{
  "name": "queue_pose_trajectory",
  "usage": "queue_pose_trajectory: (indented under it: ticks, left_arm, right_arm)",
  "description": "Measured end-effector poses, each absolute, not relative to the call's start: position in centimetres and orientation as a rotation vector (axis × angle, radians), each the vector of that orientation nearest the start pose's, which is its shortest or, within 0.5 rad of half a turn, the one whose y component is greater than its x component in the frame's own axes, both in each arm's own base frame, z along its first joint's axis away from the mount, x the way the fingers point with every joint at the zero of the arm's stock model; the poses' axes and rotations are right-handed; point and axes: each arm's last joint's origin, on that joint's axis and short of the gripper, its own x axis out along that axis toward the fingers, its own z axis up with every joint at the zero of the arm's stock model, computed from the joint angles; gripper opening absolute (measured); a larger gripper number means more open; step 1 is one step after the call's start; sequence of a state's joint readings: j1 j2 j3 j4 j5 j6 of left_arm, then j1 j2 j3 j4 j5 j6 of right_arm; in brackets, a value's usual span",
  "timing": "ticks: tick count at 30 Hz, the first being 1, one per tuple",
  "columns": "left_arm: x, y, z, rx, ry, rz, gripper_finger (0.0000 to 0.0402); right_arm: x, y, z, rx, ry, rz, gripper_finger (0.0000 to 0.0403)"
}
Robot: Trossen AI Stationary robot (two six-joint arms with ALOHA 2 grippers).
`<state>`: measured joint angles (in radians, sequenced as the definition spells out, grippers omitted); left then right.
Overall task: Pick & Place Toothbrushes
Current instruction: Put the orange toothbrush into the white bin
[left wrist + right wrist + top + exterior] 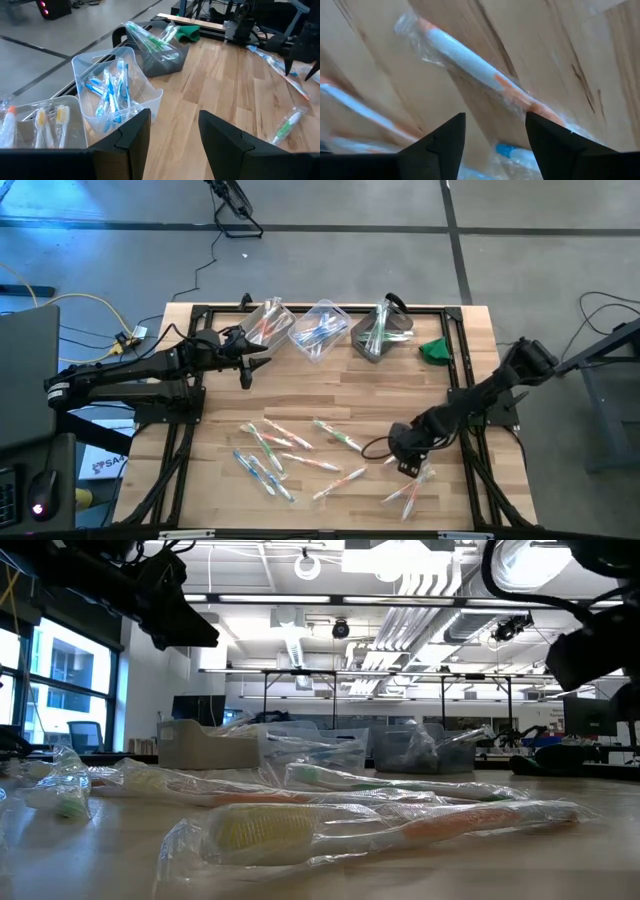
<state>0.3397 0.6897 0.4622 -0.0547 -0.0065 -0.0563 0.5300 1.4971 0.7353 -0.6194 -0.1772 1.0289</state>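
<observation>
- Sorting is partly done: the three bins (322,330) at the far edge of the bench (210,470) each hold some wrapped toothbrushes, orange, blue and green apart.
- A good dozen toothbrushes (290,455) lie loose on the near half of the bench, so I judge much work is left.
- The right end effector (492,135) hangs low over an orange-handled toothbrush (480,65), fingers spread, holding nothing.
- The left end effector (172,135) hovers just beside the bins, fingers apart and empty, arm stretched in from the left edge.
</observation>
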Motion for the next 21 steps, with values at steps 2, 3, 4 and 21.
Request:
queue_pose_trajectory:
  ticks: [2, 3, 4, 21]
  left_arm:
    - [15.2, 5.4, 24.8, -0.102, 0.270, 0.352, 0.0164]
    - [15.2, 5.4, 24.8, -0.102, 0.269, 0.353, 0.0164]
    - [15.2, 5.4, 24.8, -0.102, 0.270, 0.353, 0.0164]
    - [15.2, 5.4, 24.8, -0.106, 0.268, 0.357, 0.0164]
  right_arm:
    - [20.3, 12.5, 14.4, 0.557, 1.521, -0.169, 0.0203]
    - [20.3, 12.5, 14.3, 0.554, 1.523, -0.173, 0.0203]
    - [20.3, 12.5, 14.2, 0.555, 1.524, -0.176, 0.0203]
    - [22.5, 11.4, 14.5, 0.557, 1.295, -0.214, 0.0183]
